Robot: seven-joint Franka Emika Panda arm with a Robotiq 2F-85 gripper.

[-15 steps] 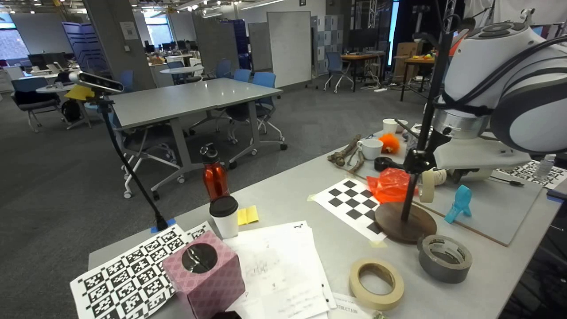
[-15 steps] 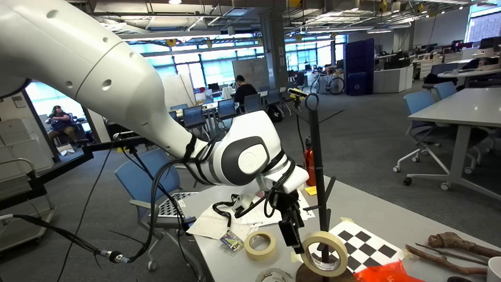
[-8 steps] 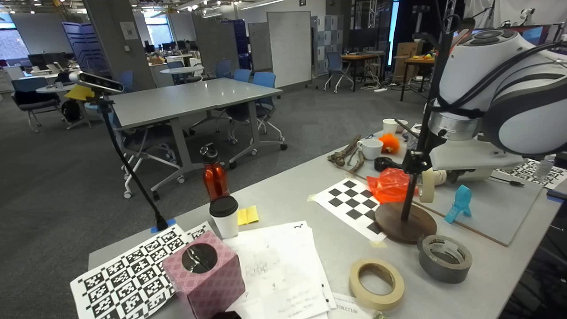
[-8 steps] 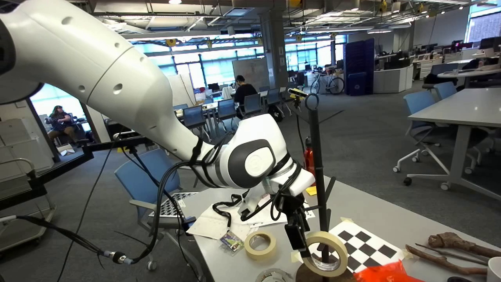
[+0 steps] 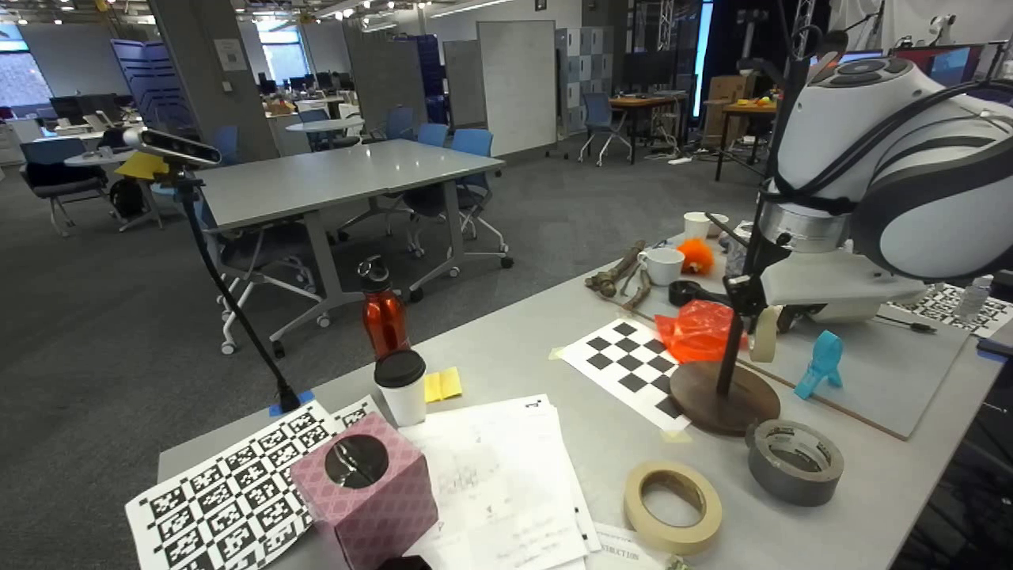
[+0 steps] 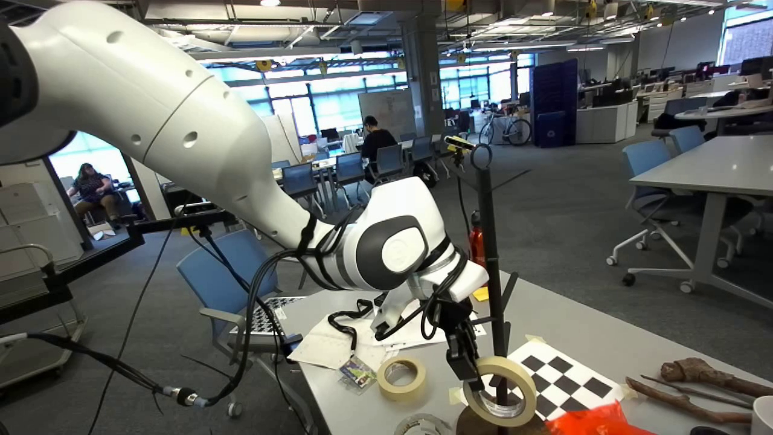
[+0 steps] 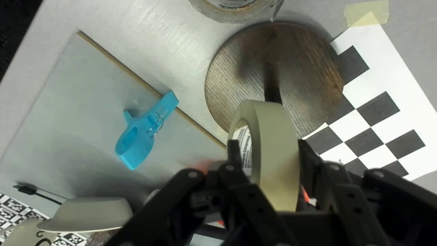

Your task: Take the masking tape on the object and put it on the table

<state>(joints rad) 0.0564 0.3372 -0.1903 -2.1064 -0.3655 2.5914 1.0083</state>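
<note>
The masking tape point(image 6: 530, 389), a beige ring, hangs upright on the object, a stand with a black pole point(image 6: 494, 260) and a round brown base point(image 5: 724, 398). In the wrist view my gripper point(image 7: 268, 145) straddles the tape point(image 7: 278, 143), one finger on either side. The right finger lies close against the tape's side; the left one is in front of its hole, and whether it presses on the tape is unclear. From an exterior view the gripper reaches the ring's near edge. The table point(image 5: 791, 542) stretches below. The tape's lower part is hidden behind the jaws in the wrist view.
A near-identical cream roll point(image 5: 673, 540) and a grey duct-tape roll point(image 5: 795, 481) lie on the table near the base. A blue clip point(image 5: 823, 364), a red plastic bag point(image 5: 696, 332) and the checkerboard sheet point(image 5: 625, 364) surround the stand. The pole rises close to my wrist.
The arm has come forward, bringing the gripper from beside the ring to its edge, closer to the pole. The tape stays hanging on the stand, almost unmoved.
</note>
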